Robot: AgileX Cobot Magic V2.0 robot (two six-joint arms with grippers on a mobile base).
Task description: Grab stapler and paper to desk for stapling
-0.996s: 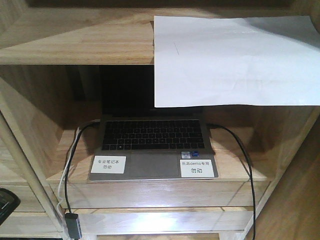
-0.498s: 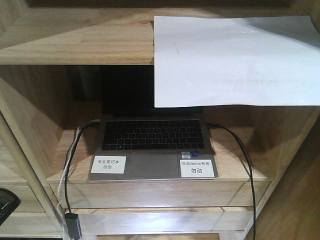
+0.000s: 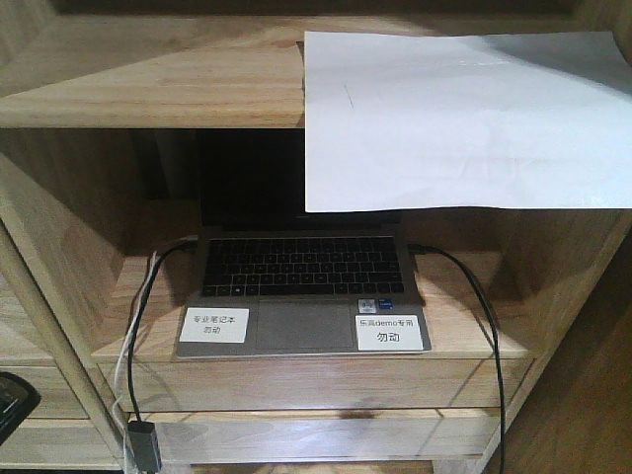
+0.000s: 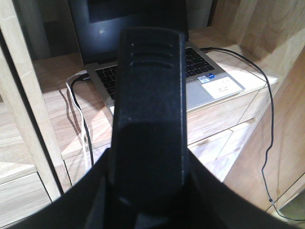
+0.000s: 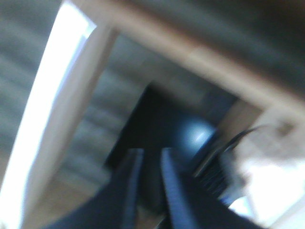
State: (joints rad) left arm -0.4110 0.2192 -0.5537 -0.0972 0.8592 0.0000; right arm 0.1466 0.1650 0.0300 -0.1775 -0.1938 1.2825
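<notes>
The paper (image 3: 464, 118) at 1 o'clock overhangs the upper shelf (image 3: 148, 84) lip, offering a pinchable edge; stapler in left wrist view; right claw (image 5: 151, 167) narrowly parted, empty; left claw (image 4: 151, 62) holding the stapler

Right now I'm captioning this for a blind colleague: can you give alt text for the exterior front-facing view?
A large white paper lies on the upper shelf of a light-wood unit, reaching past its front edge. Below, an open laptop sits in the compartment, two white labels on its palm rest, black cables at both sides.
</notes>
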